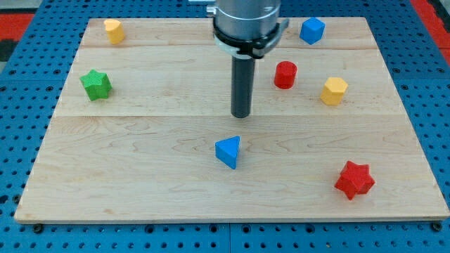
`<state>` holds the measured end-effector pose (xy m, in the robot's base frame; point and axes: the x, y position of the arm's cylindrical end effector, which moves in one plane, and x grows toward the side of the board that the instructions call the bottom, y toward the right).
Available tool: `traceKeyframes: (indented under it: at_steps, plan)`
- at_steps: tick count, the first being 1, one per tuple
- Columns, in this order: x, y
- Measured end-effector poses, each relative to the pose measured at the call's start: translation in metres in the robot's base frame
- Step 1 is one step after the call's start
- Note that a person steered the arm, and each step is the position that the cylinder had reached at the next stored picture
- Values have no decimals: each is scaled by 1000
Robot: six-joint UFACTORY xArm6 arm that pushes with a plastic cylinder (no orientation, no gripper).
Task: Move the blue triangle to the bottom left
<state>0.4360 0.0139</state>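
Note:
The blue triangle lies on the wooden board, a little below the middle of the view. My tip is the lower end of the dark rod that comes down from the view's top centre. It stands just above and slightly right of the blue triangle, with a small gap between them. The board's bottom left corner is bare wood.
A green star sits at the left. A yellow block is at the top left. A blue cube is at the top right, a red cylinder and a yellow hexagon right of the rod, a red star at the bottom right.

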Motion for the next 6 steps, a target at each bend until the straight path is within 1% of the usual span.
traceKeyframes:
  at_steps: [1,2,3,4,5,6]
  plan:
    - [-52,-1]
    - [-23,-4]
    - [31,27]
    - [72,40]
    - [86,-23]
    - [88,-112]
